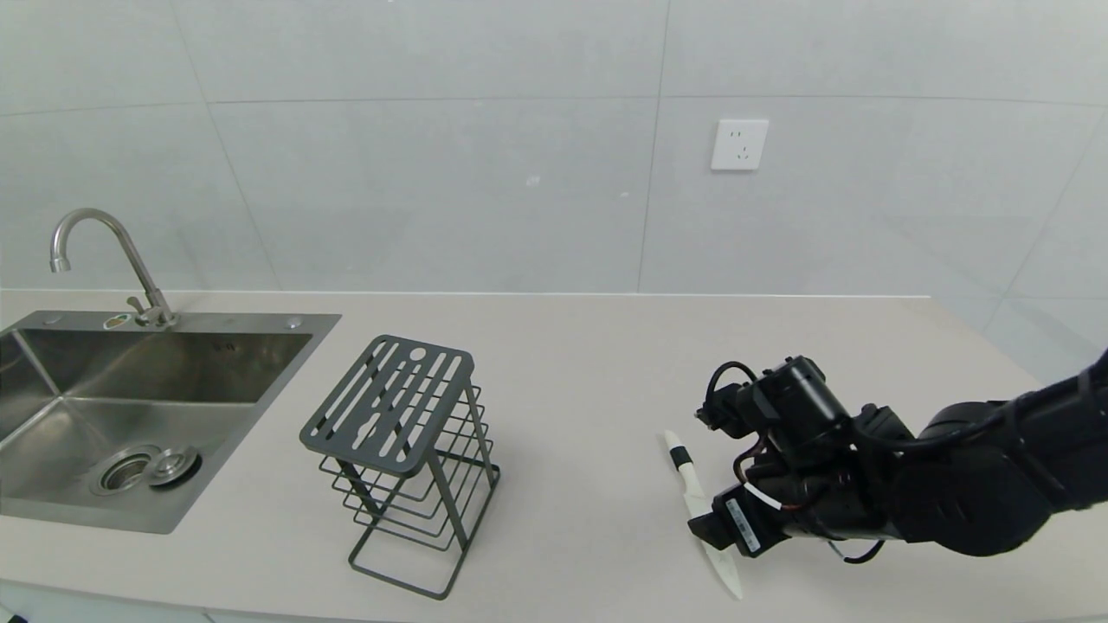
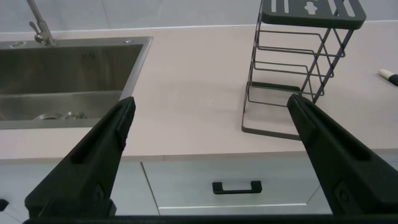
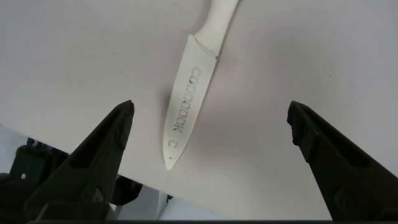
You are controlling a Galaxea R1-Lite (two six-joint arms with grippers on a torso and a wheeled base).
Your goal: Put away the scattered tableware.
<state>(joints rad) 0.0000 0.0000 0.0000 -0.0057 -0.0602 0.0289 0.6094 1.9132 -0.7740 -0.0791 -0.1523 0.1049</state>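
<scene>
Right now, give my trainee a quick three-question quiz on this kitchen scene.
1. True or false: the right claw is shut on the knife.
2. The rack stands: A) on the counter between sink and knife; B) inside the sink; C) on top of the knife.
3. What colour is the knife's blade?
Key: 1 false, it is open over the knife; 2 A; 3 white.
</scene>
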